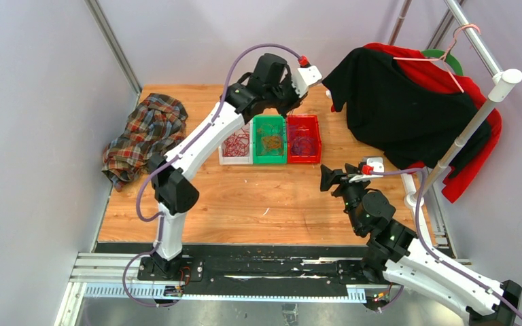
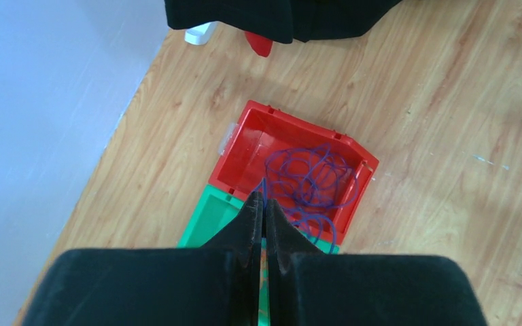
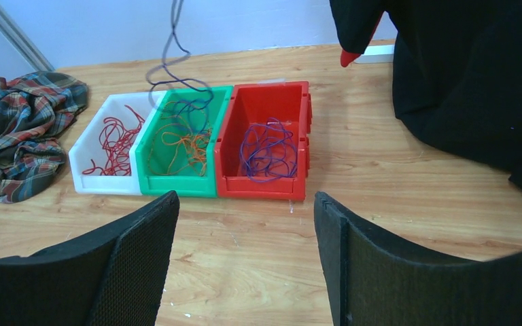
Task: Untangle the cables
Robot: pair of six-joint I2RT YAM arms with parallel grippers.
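Left gripper [image 2: 264, 204]: fingers pressed together, pinching thin purple thread-like cable [image 3: 168, 58] hanging into green plastic bin [image 3: 177, 185] | right gripper [image 3: 245, 204]: fingers spread, empty.

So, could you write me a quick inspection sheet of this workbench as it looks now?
Surface: wooden table, a few pale specks.
Job's things: red wires in white bin, orange wires in green bin, purple wires in red bin; one purple strand lifted.
Clutter: plaid shirt at left, black-and-red garment hanging at right.
Grippers: left gripper shut on the purple strand above the bins; right gripper open, short of the bins.
Cables: purple-grey arm cables run along both arms.
Surroundings: pale walls, metal clothes rail at right.
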